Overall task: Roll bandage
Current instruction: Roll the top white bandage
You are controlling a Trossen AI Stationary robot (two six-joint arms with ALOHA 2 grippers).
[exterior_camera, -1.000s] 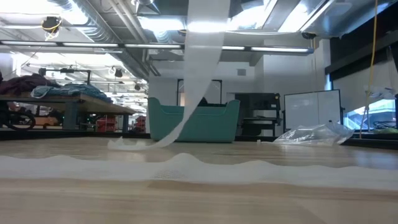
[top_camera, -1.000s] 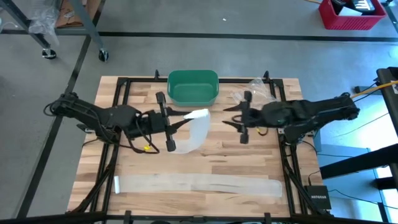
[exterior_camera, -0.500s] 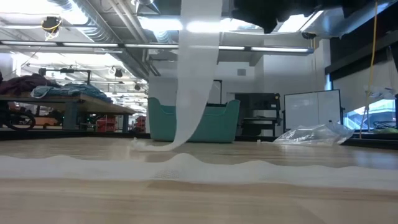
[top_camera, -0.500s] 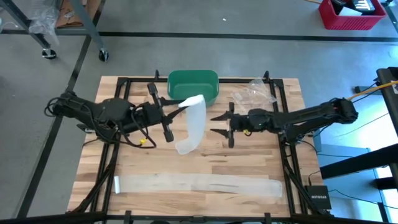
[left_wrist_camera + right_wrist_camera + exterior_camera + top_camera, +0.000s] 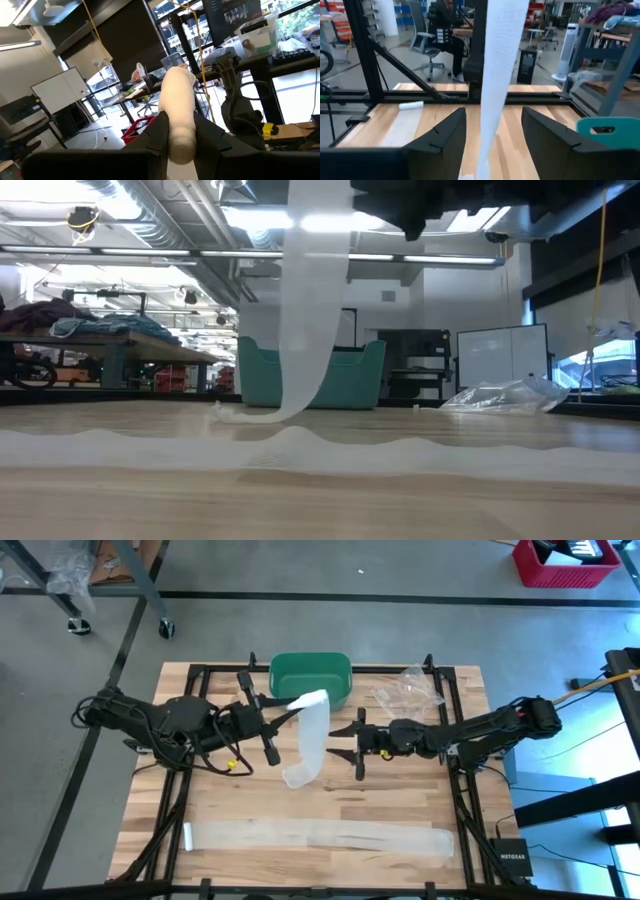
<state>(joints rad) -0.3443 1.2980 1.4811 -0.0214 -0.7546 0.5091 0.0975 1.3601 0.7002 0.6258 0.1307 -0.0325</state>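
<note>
A white gauze bandage [image 5: 310,735] hung as a loose strip from the left tool [image 5: 272,727], which pinched its upper end above the desk [image 5: 400,800]. In the low view the strip dropped straight down and curled where its bottom end met the wood. The hanging length sat just in front of the right tool [image 5: 347,743], whose fingers stood apart. A second bandage strip [image 5: 315,836] lay flat, stretched along the desk's near edge.
</note>
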